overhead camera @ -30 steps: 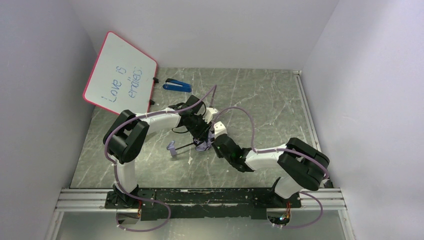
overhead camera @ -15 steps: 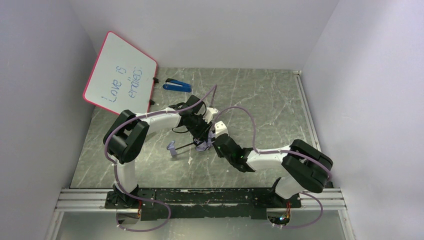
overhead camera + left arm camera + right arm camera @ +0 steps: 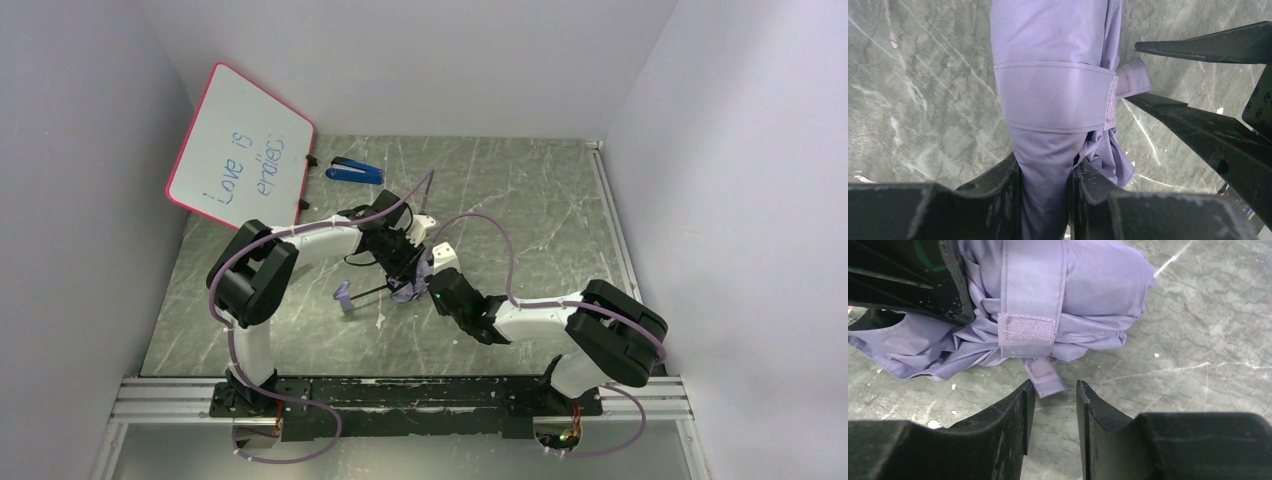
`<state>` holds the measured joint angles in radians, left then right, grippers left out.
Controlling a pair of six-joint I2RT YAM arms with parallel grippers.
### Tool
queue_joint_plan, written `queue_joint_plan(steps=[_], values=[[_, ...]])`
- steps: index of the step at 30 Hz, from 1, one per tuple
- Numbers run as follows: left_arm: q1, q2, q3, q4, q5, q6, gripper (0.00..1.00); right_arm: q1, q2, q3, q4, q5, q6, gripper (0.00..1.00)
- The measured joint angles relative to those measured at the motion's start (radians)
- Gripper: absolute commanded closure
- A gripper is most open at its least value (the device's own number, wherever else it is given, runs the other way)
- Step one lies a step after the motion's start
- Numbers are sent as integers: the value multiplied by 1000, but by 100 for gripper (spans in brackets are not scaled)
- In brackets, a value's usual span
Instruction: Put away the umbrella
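Note:
The folded lilac umbrella (image 3: 408, 291) lies on the marble table, its thin shaft and lilac handle (image 3: 343, 297) sticking out to the left. Its closure strap (image 3: 1055, 95) is wrapped round the bundled canopy (image 3: 1048, 50). My left gripper (image 3: 1045, 180) is shut on the canopy fabric just below the strap. My right gripper (image 3: 1053, 390) is open and empty, jaws a small gap apart, right at the loose strap tab (image 3: 1045, 377) that lies on the table. The canopy (image 3: 1088, 285) lies just beyond it. The two grippers meet at the umbrella in the top view.
A pink-framed whiteboard (image 3: 240, 150) leans at the back left, with a blue stapler (image 3: 355, 171) on the table beside it. Walls close in the left, back and right. A metal rail (image 3: 400, 395) runs along the near edge.
My right arm has edged slightly away from the umbrella. My left arm and the umbrella have not visibly moved.

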<state>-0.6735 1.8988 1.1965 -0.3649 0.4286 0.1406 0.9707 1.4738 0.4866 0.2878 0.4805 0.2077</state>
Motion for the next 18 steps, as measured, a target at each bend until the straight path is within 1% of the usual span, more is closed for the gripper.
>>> queue_joint_plan(steps=[9, 18], values=[[0, 0, 1, -2, 0, 0, 95, 0, 0, 3, -38, 18, 42, 69], [0, 0, 1, -2, 0, 0, 95, 0, -6, 3, -39, 18, 47, 83]])
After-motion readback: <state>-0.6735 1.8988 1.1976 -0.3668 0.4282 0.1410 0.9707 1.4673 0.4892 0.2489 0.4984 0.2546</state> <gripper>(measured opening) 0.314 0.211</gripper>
